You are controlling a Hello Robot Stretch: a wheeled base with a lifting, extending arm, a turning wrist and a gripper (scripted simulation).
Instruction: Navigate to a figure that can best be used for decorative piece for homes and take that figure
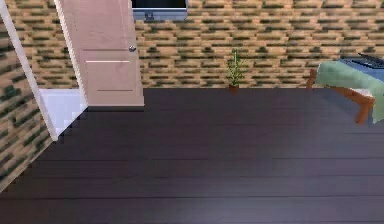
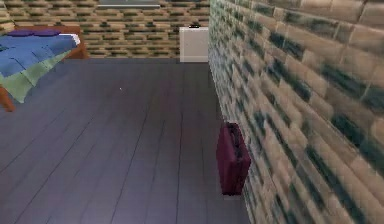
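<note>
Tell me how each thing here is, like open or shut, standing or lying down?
Door: open, swung into the room.
Potted plant: upright in its pot.
Suitcase: shut, standing on its edge.
Bed: made up.
White cabinet: upright, with a small dark thing on top.

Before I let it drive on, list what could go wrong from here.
1. The potted plant by the far wall could be mistaken for the figure; the small dark thing on the white cabinet is too small to name.
2. The bed has a corner jutting onto the floor at the forward view's right; the base may clip it.
3. The maroon case stands against the brick wall close by; a turn could knock it.
</note>
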